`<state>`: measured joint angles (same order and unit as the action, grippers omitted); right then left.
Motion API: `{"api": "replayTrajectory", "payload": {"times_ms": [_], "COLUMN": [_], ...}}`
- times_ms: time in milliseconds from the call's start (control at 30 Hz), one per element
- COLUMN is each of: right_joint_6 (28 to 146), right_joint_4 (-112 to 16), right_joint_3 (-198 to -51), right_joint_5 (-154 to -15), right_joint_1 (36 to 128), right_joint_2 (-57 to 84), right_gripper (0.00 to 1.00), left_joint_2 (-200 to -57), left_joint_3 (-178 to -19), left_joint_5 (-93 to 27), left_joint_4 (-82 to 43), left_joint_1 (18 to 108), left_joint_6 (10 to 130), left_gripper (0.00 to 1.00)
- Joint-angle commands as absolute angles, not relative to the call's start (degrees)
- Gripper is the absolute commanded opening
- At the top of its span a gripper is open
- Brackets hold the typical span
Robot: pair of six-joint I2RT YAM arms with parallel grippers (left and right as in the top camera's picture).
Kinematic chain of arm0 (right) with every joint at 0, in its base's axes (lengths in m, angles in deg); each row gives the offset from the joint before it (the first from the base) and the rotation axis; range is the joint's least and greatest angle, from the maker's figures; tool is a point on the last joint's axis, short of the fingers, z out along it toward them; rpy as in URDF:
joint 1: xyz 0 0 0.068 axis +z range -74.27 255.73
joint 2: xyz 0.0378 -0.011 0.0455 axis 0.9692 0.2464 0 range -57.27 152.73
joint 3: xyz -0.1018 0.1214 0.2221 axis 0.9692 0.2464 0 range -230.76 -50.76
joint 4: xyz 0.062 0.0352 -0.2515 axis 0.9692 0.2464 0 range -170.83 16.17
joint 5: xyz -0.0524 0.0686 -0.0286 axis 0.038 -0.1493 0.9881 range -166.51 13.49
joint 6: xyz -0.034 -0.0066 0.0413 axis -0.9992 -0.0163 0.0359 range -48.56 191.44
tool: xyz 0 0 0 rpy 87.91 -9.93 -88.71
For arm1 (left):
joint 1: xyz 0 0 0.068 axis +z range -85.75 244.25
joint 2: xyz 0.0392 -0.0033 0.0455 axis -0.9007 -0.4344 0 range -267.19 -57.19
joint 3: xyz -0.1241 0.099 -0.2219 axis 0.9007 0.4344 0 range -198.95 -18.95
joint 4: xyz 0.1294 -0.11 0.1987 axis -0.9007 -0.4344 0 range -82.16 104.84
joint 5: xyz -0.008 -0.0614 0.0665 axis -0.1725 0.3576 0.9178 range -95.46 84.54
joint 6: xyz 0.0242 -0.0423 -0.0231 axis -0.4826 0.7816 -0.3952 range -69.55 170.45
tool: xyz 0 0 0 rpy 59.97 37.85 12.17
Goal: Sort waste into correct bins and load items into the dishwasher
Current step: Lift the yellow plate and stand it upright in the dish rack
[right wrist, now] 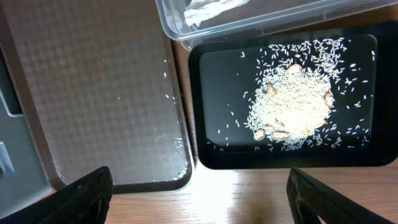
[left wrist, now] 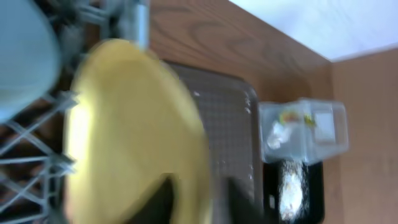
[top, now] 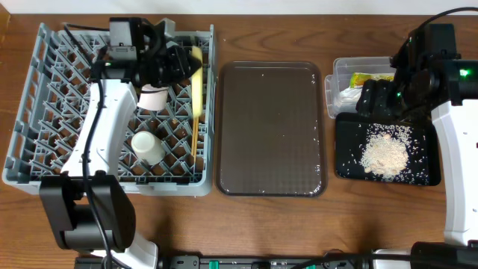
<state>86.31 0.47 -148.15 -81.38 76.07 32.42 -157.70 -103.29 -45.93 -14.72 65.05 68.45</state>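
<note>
Yellow plate [left wrist: 124,137], seemingly being let go by left end effector [left wrist: 200,200]; right end effector [right wrist: 199,190] apart above wooden table [top: 269,220].

- Wooden table [top: 299,224], brown grain, bearing four things in a row.
- Grey rack [top: 19,142] on the left part.
- Brown tray [top: 269,127] in the middle, just beside the rack.
- Black tray [top: 347,142] on the right, near the brown tray.
- Clear tub [top: 342,75] just behind the black tray, at the far edge.
</note>
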Motion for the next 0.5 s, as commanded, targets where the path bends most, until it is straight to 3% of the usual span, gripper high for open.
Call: {"api": "replayTrajectory", "payload": {"times_ms": [0, 67, 300, 467], "right_joint_6": [86.0, 85.9, 84.6, 83.5], "right_joint_4": [0.1, -0.4, -6.3, -16.4], "right_joint_3": [-148.2, -148.2, -148.2, -148.1], "right_joint_5": [-80.8, -80.8, -80.9, -80.9], "right_joint_1": [76.5, 76.5, 76.6, 77.0], "right_joint_2": [32.6, 32.6, 32.6, 32.9], "right_gripper": [0.88, 0.89, 0.91, 0.96], "left_joint_2": [-157.8, -157.8, -154.7, -150.7], "left_joint_3": [-103.5, -103.5, -103.5, -103.5], "left_joint_5": [-41.8, -41.8, -40.4, -22.2], "left_joint_4": [-14.6, -14.6, -16.4, -26.2], "left_joint_1": [66.6, 67.3, 69.2, 67.0], "left_joint_6": [66.0, 65.2, 60.0, 50.5], "left_gripper": [0.64, 0.79, 0.84, 0.87]}}
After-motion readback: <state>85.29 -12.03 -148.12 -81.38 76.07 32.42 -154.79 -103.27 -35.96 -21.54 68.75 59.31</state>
